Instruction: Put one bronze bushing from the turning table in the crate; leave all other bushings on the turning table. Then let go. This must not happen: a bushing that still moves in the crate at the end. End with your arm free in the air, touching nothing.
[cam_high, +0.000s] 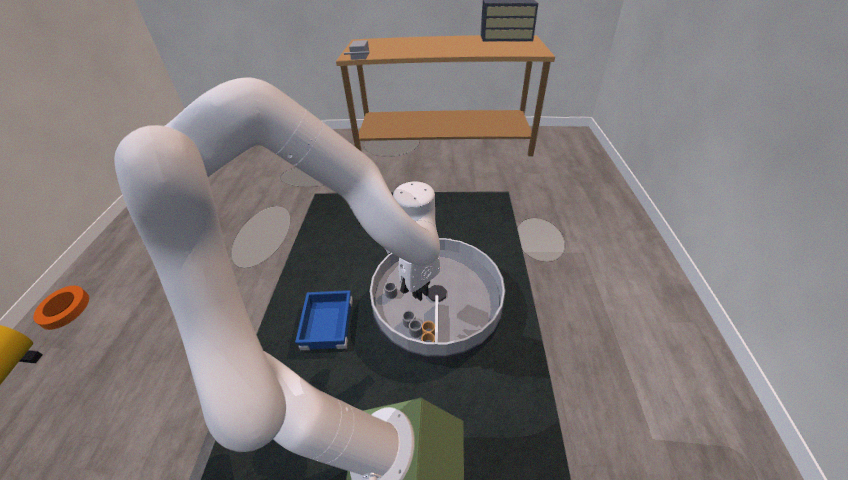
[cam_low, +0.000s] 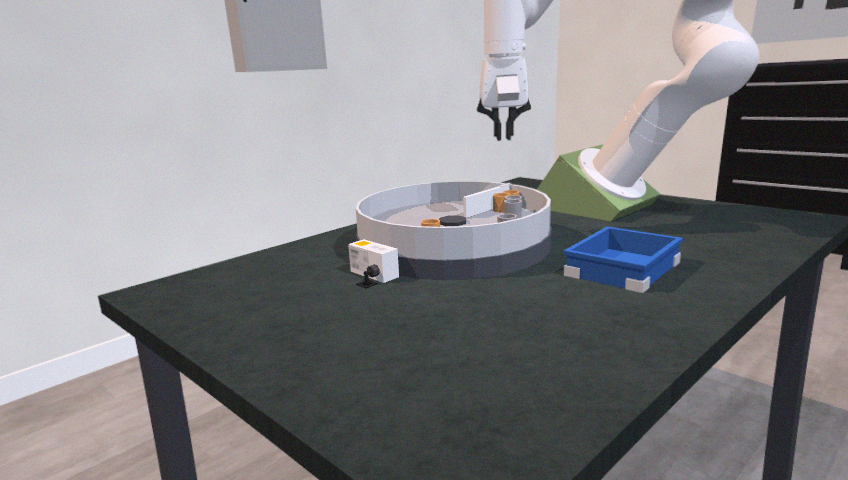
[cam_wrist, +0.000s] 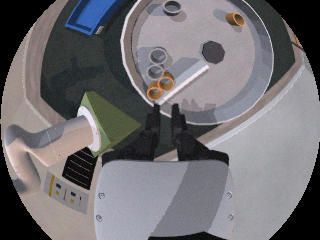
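The round grey turning table (cam_high: 439, 297) stands mid-table with a white divider wall (cam_high: 436, 318). Two bronze bushings (cam_high: 428, 331) sit side by side against the divider near the rim, next to two grey bushings (cam_high: 411, 321). A third bronze bushing (cam_wrist: 235, 16) lies alone on the other side of the black hub (cam_wrist: 212, 51). Another grey bushing (cam_high: 390, 289) stands apart. My gripper (cam_low: 503, 133) hangs high above the turning table's rim, fingers a narrow gap apart with nothing between them. The blue crate (cam_high: 324, 318) is empty beside the turning table.
A small white box with a black knob (cam_low: 373, 260) sits against the turning table's base. The arm's green base (cam_low: 595, 184) is at the table's near end. A shelf unit (cam_high: 446, 89) stands by the far wall, and an orange ring (cam_high: 60, 305) lies on the floor.
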